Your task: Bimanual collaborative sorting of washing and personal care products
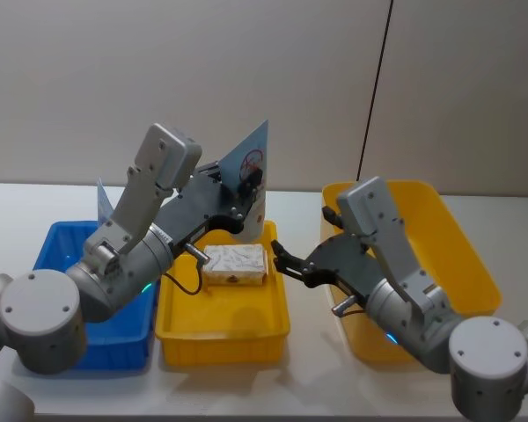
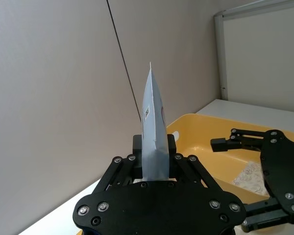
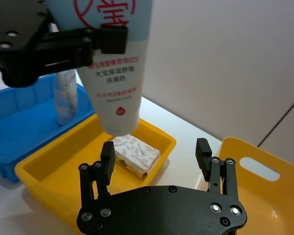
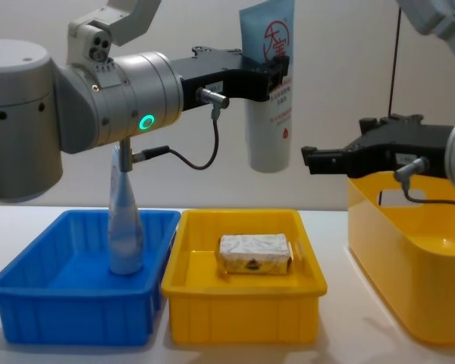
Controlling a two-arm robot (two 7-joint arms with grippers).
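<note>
In the chest view the left gripper (image 4: 279,74) reaches in from the upper left to the top centre of the frame, its fingers clamped on the light-blue-and-white squeeze tube (image 4: 269,114). They grip it a little above its middle, across the red marks. The tube hangs upright in the air, flat crimped end up and rounded end down. It is high above the yellow tray (image 4: 243,315) at lower centre and touches nothing but the gripper. The right gripper (image 4: 309,159) comes in from the right edge at mid height. Its jaws are spread wide and hold nothing, and its fingertips are level with the tube's lower end and just to its right, with a narrow gap showing between them. In the right wrist view the tube's rounded end hangs beyond the two parted fingers (image 3: 108,152). A cream-white wrapped block (image 4: 254,254) with a dark mark lies flat on the floor of the yellow tray, below the tube. At lower left, the slim clear pale-blue tapered tube (image 4: 125,224) stands upright in the blue tray (image 4: 30,307). The big yellow tub (image 4: 409,296) sits at lower right, under the right arm.
</note>
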